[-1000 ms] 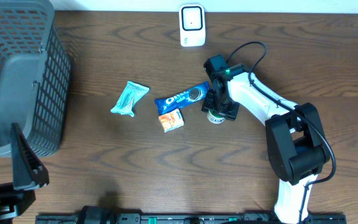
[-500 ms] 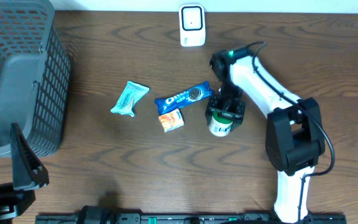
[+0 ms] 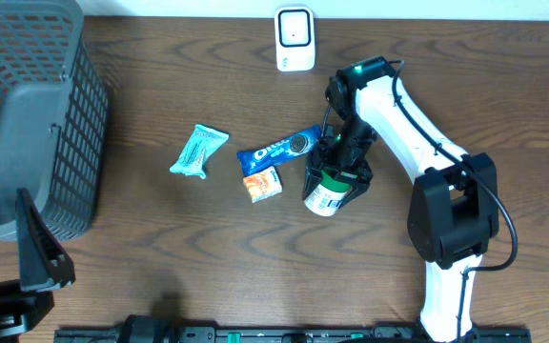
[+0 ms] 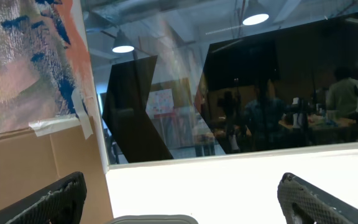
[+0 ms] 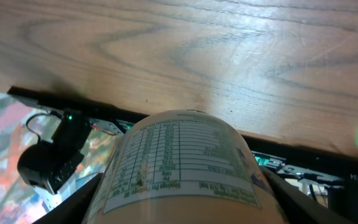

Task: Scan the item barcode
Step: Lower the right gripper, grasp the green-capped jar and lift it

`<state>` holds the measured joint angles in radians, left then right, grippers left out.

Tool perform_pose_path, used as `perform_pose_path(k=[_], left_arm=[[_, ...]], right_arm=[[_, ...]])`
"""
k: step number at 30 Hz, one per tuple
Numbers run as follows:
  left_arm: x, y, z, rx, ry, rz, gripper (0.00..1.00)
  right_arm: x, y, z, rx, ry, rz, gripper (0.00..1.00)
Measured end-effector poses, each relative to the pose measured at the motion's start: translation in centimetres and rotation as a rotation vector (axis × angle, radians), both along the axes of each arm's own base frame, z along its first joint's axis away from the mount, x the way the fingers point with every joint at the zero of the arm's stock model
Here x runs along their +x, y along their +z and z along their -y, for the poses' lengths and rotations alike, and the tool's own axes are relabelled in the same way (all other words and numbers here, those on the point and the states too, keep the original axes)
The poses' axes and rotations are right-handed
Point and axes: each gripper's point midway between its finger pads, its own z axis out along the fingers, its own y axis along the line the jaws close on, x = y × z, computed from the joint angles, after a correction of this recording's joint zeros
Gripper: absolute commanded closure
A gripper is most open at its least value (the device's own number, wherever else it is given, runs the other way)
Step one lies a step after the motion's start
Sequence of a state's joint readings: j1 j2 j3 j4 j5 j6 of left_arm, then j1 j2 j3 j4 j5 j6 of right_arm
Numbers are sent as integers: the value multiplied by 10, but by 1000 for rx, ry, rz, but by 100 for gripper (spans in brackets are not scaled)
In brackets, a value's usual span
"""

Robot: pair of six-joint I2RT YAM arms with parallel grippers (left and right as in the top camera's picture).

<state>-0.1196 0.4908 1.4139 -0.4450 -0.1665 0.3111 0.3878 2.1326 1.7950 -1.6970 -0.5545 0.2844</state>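
Far left, a grey mesh basket [image 3: 29, 105] sits on the corner of the dark wooden worktop [image 3: 160, 248]. The left pincer [image 4: 180, 184] is parked with its fingers spread wide and nothing between them. Its camera looks out at a white wall, taped cardboard, dark glass panels and ceiling lamps, with people dimly visible.

Moving right, a teal wrapper [image 3: 199, 151] lies by itself. Next comes a blue cookie packet [image 3: 279, 148] with a small orange packet [image 3: 263, 184] just below it, the two close together.

Now the main item: the can [image 3: 325, 193], green on top with a white label, is pinched in the right pincer [image 3: 337, 177]. It hangs tilted below the pincer, just right of the orange packet. From the wrist camera the label's printed table faces the lens, with a finger [image 5: 291, 200] on either flank of the can.

The white scanner [image 3: 294, 38] stands at the back edge of the worktop, well apart from the can, up and slightly left of it.
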Motion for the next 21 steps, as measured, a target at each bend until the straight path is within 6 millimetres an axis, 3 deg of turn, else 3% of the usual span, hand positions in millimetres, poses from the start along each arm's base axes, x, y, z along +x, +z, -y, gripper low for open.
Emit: perform_pose_path(k=[9, 14, 17, 21], left_arm=[[0, 1, 1, 1, -4, 4, 2], [0, 3, 14, 30, -74, 12, 2], [-1, 5, 22, 47, -118, 22, 2], [-2, 7, 26, 57, -143, 32, 2]], right_arm=[[-1, 1, -3, 43, 36, 13, 52], [3, 5, -6, 58, 42, 33, 52], [15, 13, -11, 81, 47, 94, 52], [50, 34, -15, 88, 72, 279, 51]])
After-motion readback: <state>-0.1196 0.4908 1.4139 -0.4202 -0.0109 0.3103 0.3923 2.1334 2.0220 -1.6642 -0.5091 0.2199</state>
